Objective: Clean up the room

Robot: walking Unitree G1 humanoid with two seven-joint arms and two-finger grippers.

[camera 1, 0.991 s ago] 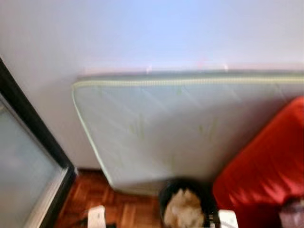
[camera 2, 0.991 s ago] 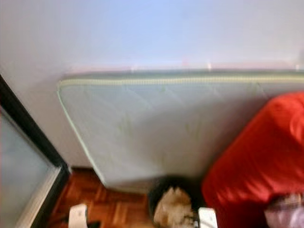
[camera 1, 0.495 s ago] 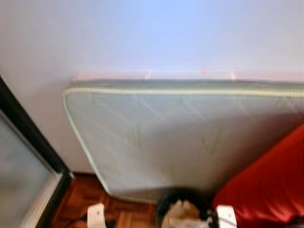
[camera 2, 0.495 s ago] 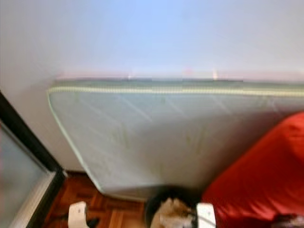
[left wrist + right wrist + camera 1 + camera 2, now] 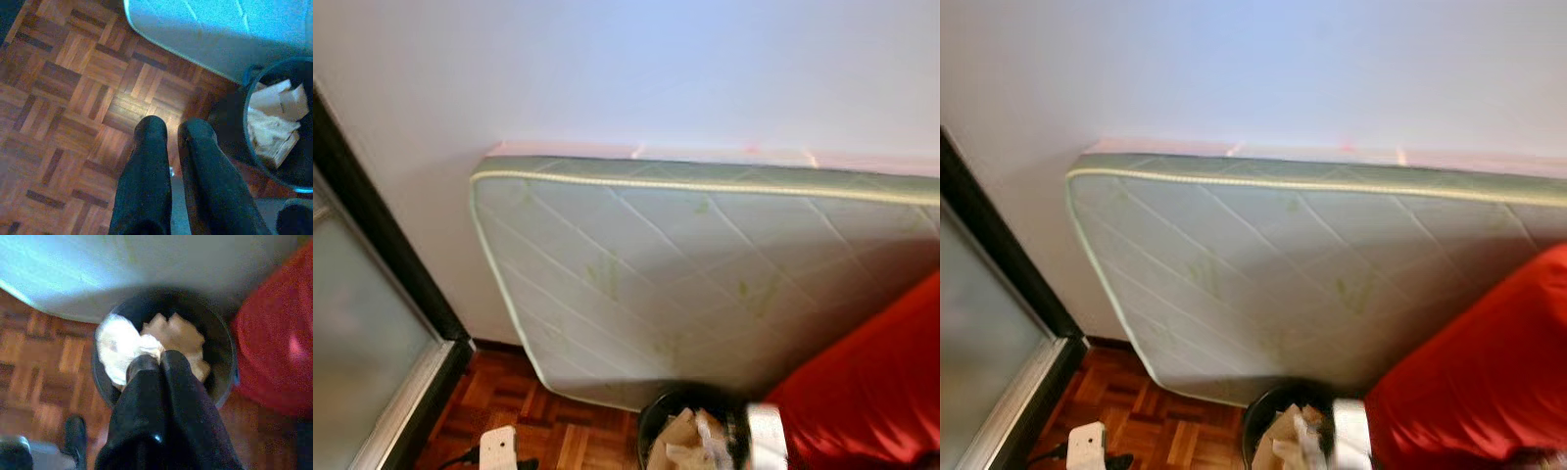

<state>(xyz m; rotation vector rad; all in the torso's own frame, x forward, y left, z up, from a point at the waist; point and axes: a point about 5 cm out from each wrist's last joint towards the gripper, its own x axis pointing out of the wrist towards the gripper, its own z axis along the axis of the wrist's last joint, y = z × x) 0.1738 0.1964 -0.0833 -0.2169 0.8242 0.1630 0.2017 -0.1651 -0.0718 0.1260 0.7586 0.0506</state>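
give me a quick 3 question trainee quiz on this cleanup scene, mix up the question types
1. True or false: the right end effector is above the black bin with a white crumpled wad between its fingers.
2. Multiple choice: what leans against the wall behind the bin? A) a quilted mattress B) a wooden door C) a ladder
3. Fill in: the left end effector hangs over the ______ floor, beside the bin.

Key
1. True; the wad sits at its fingertips over the paper scraps.
2. A, the mattress, next to the red cushion.
3. Parquet; the wood floor lies under its fingers.
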